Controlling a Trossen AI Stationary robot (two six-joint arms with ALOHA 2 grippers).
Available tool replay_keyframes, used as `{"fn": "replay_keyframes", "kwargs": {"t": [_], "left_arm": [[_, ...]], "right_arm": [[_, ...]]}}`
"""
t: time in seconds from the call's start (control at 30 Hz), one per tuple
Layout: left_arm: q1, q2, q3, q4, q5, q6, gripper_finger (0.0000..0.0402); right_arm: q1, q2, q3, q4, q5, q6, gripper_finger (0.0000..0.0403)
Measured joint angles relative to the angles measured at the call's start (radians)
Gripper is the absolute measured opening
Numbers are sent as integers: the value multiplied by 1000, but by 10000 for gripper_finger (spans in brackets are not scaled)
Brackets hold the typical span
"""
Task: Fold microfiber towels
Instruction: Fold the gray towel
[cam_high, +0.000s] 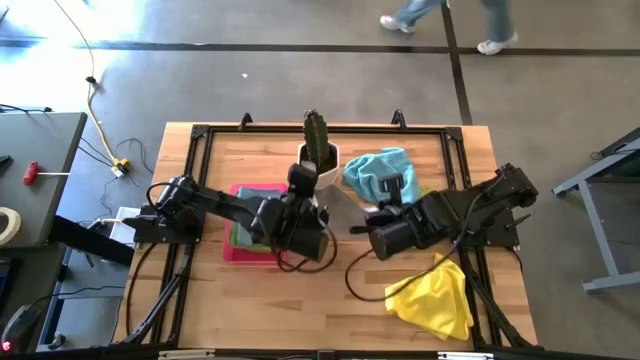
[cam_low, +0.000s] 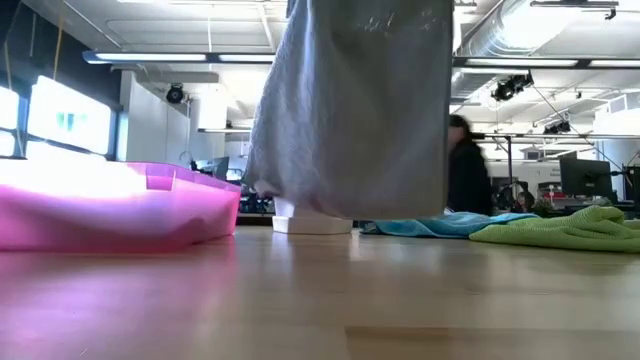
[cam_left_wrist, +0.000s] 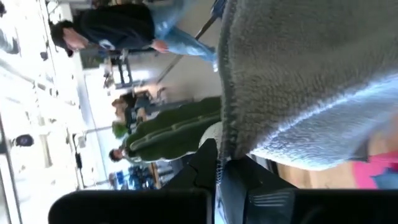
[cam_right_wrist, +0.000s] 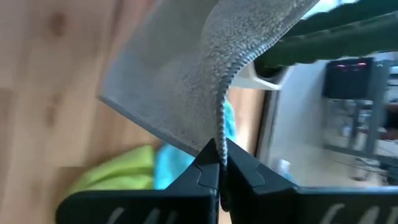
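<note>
While both grippers meet over the middle of the table, we hold the grey towel up between them. Our left gripper has its jaws closed tight on the towel's stitched edge, and our right gripper pinches the hem the same way, jaws narrow with the cloth caught between the fingertips.

From the jaws the towel hangs straight down, its long axis upright. At table height it shows as a broad grey sheet whose lower edge sits just above the wood; its upper part runs out of that picture, so we cannot see where the jaws grip it there. From above the towel is only partly hidden, a grey sheet between our two wrists, and we can make out some of its edges.

Beyond our left jaws stands the cactus in its white pot. Beside the left arm lies the pink tray, with folded cloths in it that the arm mostly covers. Near our right jaws, on the side away from the tray, lies the light blue towel, crumpled, partly under the right arm. The yellow towel lies bunched well apart from both jaws, toward the table's near edge. A green towel lies flat next to the blue one in the low view; from above we cannot find it.

A person stands in the room beyond, blurred.
</note>
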Motion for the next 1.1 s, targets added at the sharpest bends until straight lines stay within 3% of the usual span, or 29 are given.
{"fn": "replay_keyframes", "kwargs": {"t": [0.1,0.2,0.27,0.37,0.43,0.67,0.87,1.0,1.1], "left_arm": [[25,0,0,0,-10,-9,0],[36,0,0,0,47,-112,0],[37,0,0,0,222,-231,0],[28,4,-45,53,564,-398,0],[-2,18,-116,127,668,-439,0],[-138,94,-341,399,816,-480,0],[-196,171,-365,573,1004,-472,0],[-192,191,-367,574,1101,-448,0],[-165,190,-366,536,1100,-445,0]], "right_arm": [[-43,0,0,0,24,-23,0],[-82,0,0,0,-18,80,0],[-101,0,-15,2,-144,189,0],[-87,0,-110,15,-322,326,0],[-49,2,-208,64,-396,381,0],[122,4,-536,518,-590,476,0],[182,7,-690,866,-657,495,0],[185,13,-723,917,-710,468,0],[171,13,-721,871,-684,422,0]]}}
